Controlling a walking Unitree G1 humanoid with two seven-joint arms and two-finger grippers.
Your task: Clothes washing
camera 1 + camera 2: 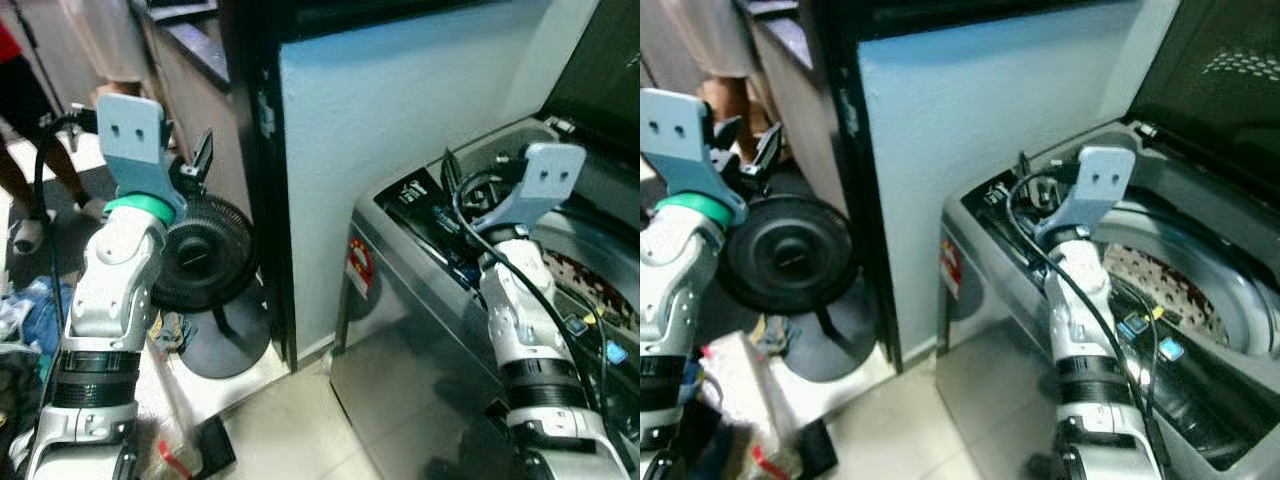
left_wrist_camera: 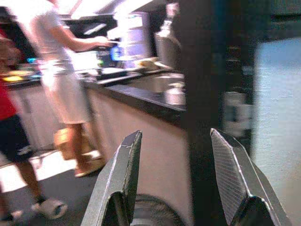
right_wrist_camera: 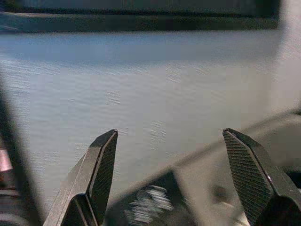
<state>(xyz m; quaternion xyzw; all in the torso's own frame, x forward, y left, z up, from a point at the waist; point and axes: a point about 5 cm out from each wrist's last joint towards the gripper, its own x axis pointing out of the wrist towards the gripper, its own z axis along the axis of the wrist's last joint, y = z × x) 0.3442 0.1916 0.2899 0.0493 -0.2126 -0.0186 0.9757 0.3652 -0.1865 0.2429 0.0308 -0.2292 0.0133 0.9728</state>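
Observation:
A grey top-loading washing machine (image 1: 980,300) stands at the right with its dark lid (image 1: 1220,70) raised. Its steel drum (image 1: 1200,290) is exposed, and small blue bits lie near the rim. My right arm (image 1: 1080,300) reaches up over the washer's front corner. Its gripper (image 3: 170,134) is open and empty, hovering above the control panel (image 1: 430,205) and facing the pale wall. My left arm (image 1: 115,270) is raised at the left, beside the fan. The left gripper (image 2: 175,136) is open with nothing between its fingers.
A black floor fan (image 1: 205,255) stands between my left arm and a dark pillar (image 1: 255,150). The pale wall (image 1: 400,110) sits behind the washer. Two people (image 2: 61,94) stand at a kitchen counter (image 2: 141,89). Clothes and a plastic-wrapped box lie at lower left.

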